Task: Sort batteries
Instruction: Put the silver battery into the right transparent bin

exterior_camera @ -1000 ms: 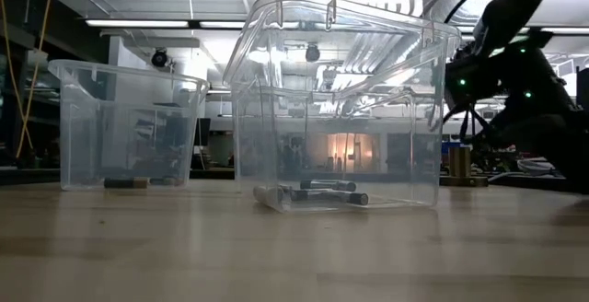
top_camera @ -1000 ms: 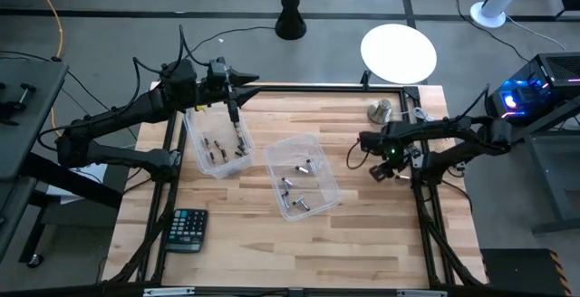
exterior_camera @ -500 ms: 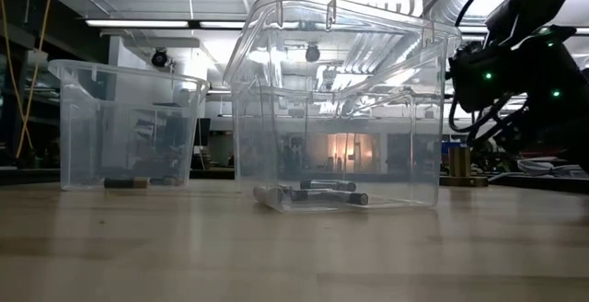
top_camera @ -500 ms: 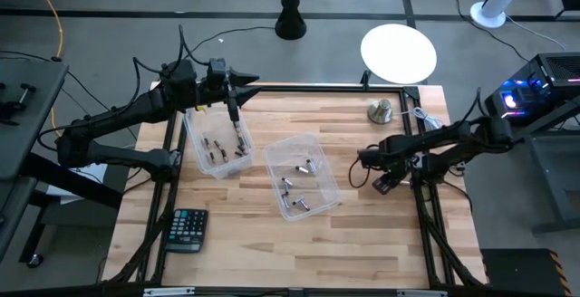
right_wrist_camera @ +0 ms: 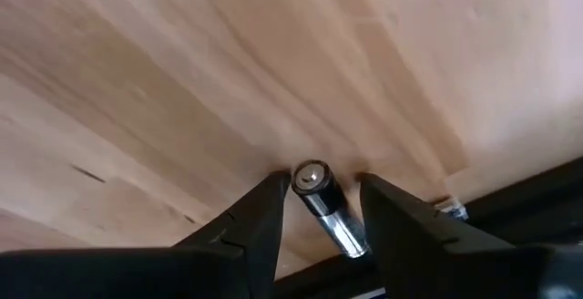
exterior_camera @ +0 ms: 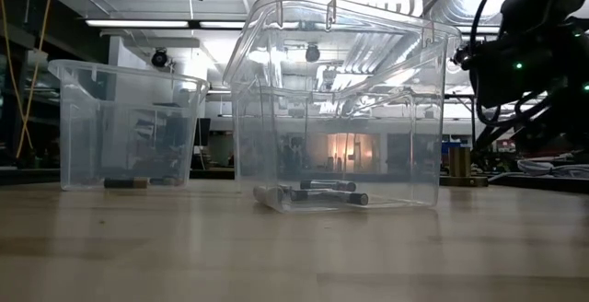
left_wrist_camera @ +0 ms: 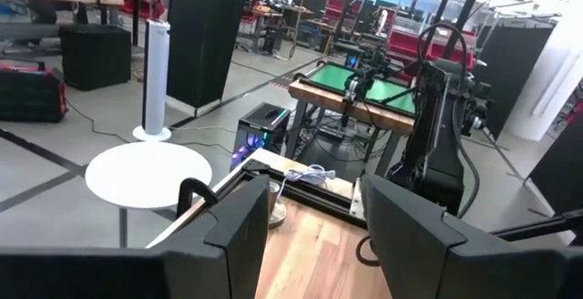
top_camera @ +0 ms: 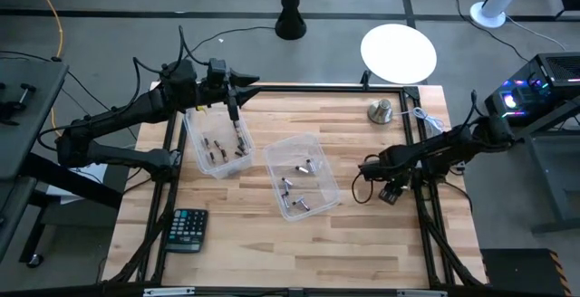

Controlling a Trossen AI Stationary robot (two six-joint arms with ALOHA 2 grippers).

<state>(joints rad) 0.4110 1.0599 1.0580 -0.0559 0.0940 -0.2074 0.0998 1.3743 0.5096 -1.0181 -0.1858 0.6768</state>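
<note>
Two clear plastic bins stand mid-table. The left bin (top_camera: 216, 145) holds dark batteries (exterior_camera: 138, 181) on its floor, and the right bin (top_camera: 302, 177) holds silvery-grey batteries (exterior_camera: 313, 191). My right gripper (top_camera: 398, 186) is down at the table to the right of the right bin, part open around one dark battery (right_wrist_camera: 326, 206) with a silvery lower part. My left gripper (top_camera: 234, 107) hovers over the left bin's far end. Its fingers (left_wrist_camera: 241, 235) are open, with nothing between them. My right gripper (right_wrist_camera: 319, 185) has the battery between its two fingers, near their free ends. One round end (right_wrist_camera: 310, 176) faces the wrist camera, and the body runs back between the fingers, so the battery lies along them. It lies on the table. The contact spots themselves are hidden.
A black calculator (top_camera: 188, 229) lies by the table's near left corner. A round silver knob (top_camera: 380, 110) and a pale cable (top_camera: 426, 116) sit at the far right corner. Bare wood lies between the right bin and the table's right edge (top_camera: 419, 197).
My right gripper has moved toward the table's near edge, from level with the right bin's far end to level with its middle, staying down near the table. The left arm has kept still.
</note>
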